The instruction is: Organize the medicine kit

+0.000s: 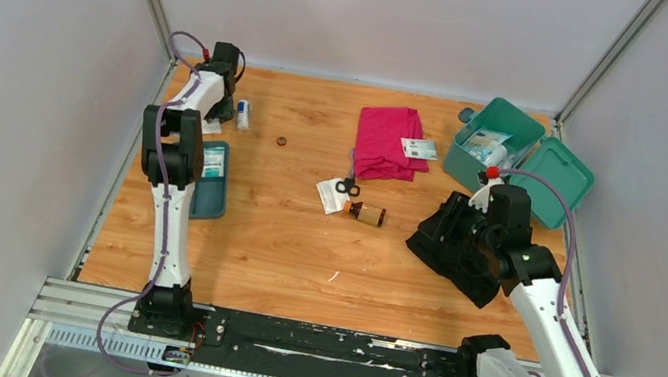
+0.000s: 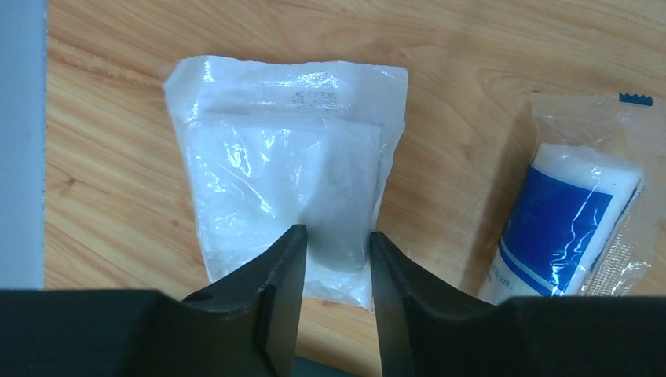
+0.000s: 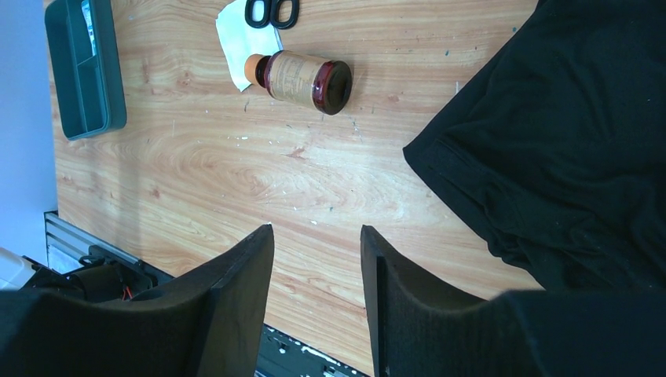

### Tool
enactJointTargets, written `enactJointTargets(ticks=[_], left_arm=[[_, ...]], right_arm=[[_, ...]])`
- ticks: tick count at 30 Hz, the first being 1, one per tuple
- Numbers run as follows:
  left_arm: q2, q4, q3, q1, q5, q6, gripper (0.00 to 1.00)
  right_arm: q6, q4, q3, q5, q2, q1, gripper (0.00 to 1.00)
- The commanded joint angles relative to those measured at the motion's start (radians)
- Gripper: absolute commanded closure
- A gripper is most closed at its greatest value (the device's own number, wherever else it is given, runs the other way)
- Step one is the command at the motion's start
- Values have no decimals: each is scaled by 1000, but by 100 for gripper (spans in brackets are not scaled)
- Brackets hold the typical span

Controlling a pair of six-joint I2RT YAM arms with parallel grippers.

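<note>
Holding left fingers (image 2: 275,290) apart, straddling the gauze packet (image 2: 275,157) at its near edge, not yet pinching. Holding right fingers (image 3: 236,290) apart over bare surface (image 3: 236,173), gripping nothing. Locating the medicine kit (image 1: 520,117) lying open at far right; judging it light, rigid, slick plastic, best gripped across a side wall's rim.

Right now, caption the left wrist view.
Open left gripper over a clear white-pad pouch, blue-labelled bandage roll beside it.

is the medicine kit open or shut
Open: the medicine kit has its lid swung back beside it, with packets showing inside.
</note>
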Motion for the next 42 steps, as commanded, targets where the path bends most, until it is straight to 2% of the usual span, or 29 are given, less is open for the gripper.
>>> enactJointTargets(ticks=[1,4,9,13,19,27,31,38,42], left_arm=[[25,-13,6,6,-7,19,65],[12,-13,-7,6,-20,18,82],[-67,-13,-28,5,-22,10,98],[-192,-9,-75,0,-15,-9,100],[-463,-5,-183,-39,23,-19,100],[-804,17,-436,-362,5,5,100],[-954,89,-636,-531,148,-4,100],[-1156,259,-919,-874,207,-2,100],[-1218,332,-1015,-1019,208,-44,100]], right_arm=[[-4,-18,34,-4,-2,12,51],[-5,-21,39,-5,1,12,51],[-7,-36,38,4,-16,12,52],[-10,-57,54,13,-31,12,52],[1,-86,77,13,-66,13,51],[113,-14,76,-140,-36,12,40],[113,-12,132,-184,-8,12,35],[184,41,160,-272,40,23,34],[226,85,143,-278,71,83,34]])
